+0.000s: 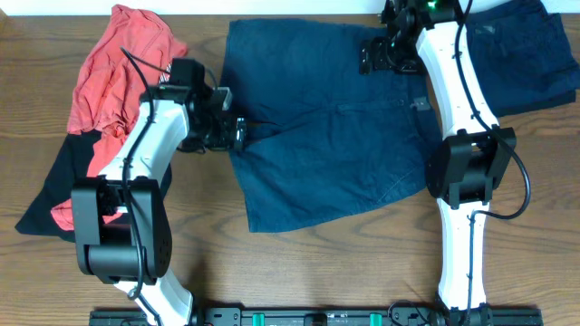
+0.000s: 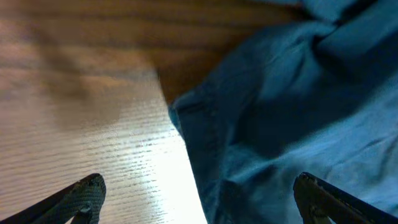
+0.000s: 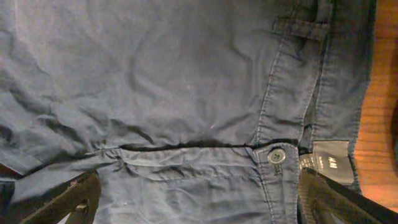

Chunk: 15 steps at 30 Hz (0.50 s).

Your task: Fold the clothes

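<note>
A pair of dark blue shorts (image 1: 317, 118) lies spread flat on the wooden table. My left gripper (image 1: 240, 131) is open at the shorts' left hem edge; in the left wrist view its fingers (image 2: 199, 199) straddle the cloth edge (image 2: 205, 137) and bare table. My right gripper (image 1: 372, 52) is open above the waistband at the back. In the right wrist view its fingers (image 3: 199, 199) straddle the waistband fabric, beside the button (image 3: 276, 155) and label (image 3: 323, 163). Neither holds any cloth.
A red garment (image 1: 122, 68) lies on a black garment (image 1: 63, 181) at the left. Another dark blue garment (image 1: 530, 50) lies at the back right. The table's wood (image 1: 317, 272) shows along the front.
</note>
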Motion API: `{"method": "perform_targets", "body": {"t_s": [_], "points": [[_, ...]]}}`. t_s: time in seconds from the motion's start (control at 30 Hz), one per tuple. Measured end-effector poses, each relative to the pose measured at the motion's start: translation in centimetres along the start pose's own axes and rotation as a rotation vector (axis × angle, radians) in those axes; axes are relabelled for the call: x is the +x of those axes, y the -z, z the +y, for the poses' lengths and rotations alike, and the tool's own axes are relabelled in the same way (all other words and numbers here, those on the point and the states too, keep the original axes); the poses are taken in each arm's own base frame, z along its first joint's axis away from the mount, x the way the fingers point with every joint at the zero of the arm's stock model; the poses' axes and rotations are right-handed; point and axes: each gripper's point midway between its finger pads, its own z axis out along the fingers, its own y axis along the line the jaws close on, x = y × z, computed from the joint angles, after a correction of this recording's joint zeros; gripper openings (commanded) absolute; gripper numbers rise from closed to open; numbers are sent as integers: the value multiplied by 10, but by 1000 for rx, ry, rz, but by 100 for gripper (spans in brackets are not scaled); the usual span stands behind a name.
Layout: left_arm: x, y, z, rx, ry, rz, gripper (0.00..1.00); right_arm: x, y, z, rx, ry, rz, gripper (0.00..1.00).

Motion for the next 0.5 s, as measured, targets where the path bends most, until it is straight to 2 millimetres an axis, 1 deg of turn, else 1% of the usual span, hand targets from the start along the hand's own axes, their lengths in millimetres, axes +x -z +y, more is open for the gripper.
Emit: {"method": "perform_targets", "body": {"t_s": [0.03,0.13,0.2,0.23,0.27,0.3,0.33,0.5], "points": [[1,-3,1,2,-4,-3,96,0,0,0,0,1,0,99],[-2,-9,-2,27,-13,-29,75,2,0,0,1,7,6,99],[-7,-10,-6,53,-27,-53,51,3,0,0,1,8,12,96],[-10,-10,-8,64,-36,-65,36,4,0,0,2,9,15,95],[-12,-10,-10,74,-43,-75,25,5,0,-1,3,11,20,93],[-14,-10,-11,80,-43,-82,19,6,0,-1,3,12,22,91],[-16,-10,-12,86,-45,-91,6,6,0,-1,3,14,24,90],[-33,-7,-14,99,-66,-161,6,9,0,-1,4,19,37,88]]}}
